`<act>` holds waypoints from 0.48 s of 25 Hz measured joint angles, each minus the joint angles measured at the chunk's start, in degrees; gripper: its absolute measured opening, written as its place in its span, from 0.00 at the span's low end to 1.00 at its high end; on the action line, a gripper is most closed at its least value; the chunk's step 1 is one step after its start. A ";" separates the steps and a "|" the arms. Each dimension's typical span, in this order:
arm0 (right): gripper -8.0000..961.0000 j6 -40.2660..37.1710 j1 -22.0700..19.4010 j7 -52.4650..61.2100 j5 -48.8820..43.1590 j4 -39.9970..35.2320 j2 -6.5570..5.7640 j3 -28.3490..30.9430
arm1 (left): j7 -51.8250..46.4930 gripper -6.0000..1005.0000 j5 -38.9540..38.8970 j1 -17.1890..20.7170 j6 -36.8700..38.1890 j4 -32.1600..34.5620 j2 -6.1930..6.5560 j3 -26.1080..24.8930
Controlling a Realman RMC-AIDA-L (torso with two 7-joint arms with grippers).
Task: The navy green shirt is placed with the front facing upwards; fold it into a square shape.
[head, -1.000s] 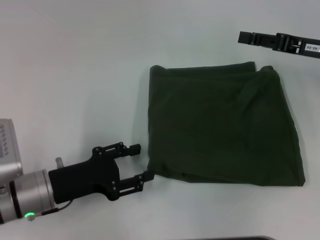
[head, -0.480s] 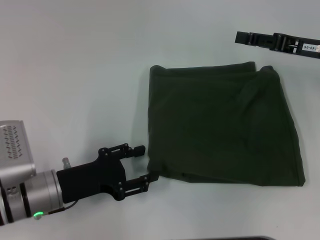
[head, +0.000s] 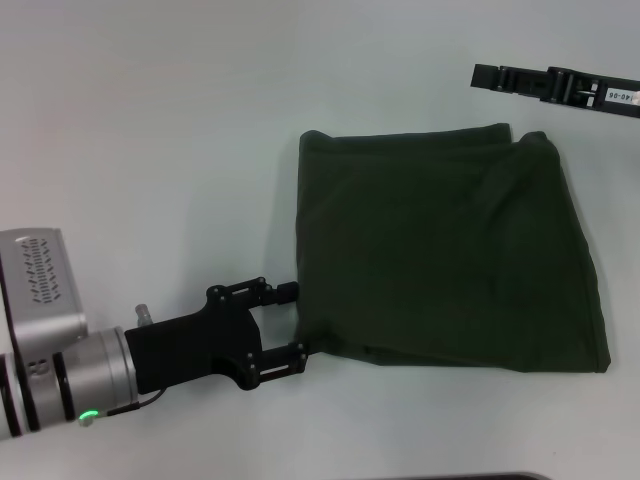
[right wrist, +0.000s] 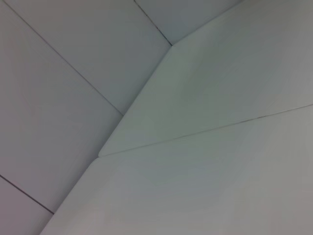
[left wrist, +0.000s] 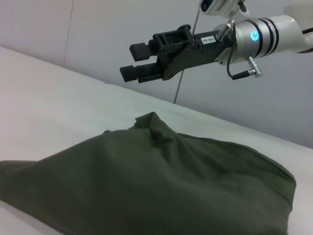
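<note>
The navy green shirt (head: 440,250) lies folded into a rough rectangle on the white table, plain green side up, with no print showing. In the left wrist view the shirt (left wrist: 161,186) fills the foreground as a low mound. My left gripper (head: 291,321) is open at the shirt's near left corner, its fingertips (head: 296,350) reaching the cloth's left edge, nothing held. My right gripper (head: 484,76) hovers beyond the shirt's far right corner. The left wrist view shows the right gripper (left wrist: 135,59) above the table with a narrow gap between its fingers.
The white table (head: 150,150) extends bare to the left of and behind the shirt. The right wrist view shows only pale wall panels (right wrist: 73,98) and a table edge. A dark strip (head: 470,477) runs along the near edge.
My left gripper has moved right, and its open fingertips now reach the shirt's near left corner. The right gripper has barely shifted. The shirt has not moved.
</note>
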 joint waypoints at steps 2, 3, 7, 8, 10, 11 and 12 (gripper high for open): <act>0.63 0.06 0.01 0.00 0.00 0.00 0.00 0.00 | -0.02 0.68 -0.01 -0.36 -0.63 -0.29 0.00 0.07; 0.63 0.10 0.03 0.00 0.00 0.01 0.00 0.00 | -0.09 0.68 -0.01 -0.43 -0.73 -0.31 -0.03 0.06; 0.63 0.14 0.10 0.00 0.01 -0.06 0.00 0.00 | -0.32 0.68 -0.01 -0.50 -0.67 -0.37 0.02 -0.23; 0.63 0.14 0.13 0.00 0.01 -0.12 0.00 0.00 | -0.33 0.68 -0.01 -0.52 -0.64 -0.37 0.03 -0.24; 0.63 0.16 0.16 0.00 0.02 -0.15 0.00 0.00 | -0.38 0.68 -0.01 -0.56 -0.59 -0.37 0.04 -0.24; 0.63 0.18 0.17 0.00 0.02 -0.16 0.00 0.00 | -0.42 0.68 -0.01 -0.63 -0.58 -0.37 0.05 -0.24; 0.63 0.20 0.17 0.00 0.02 -0.18 0.00 0.00 | -0.58 0.68 -0.01 -0.68 -0.59 -0.37 0.05 -0.24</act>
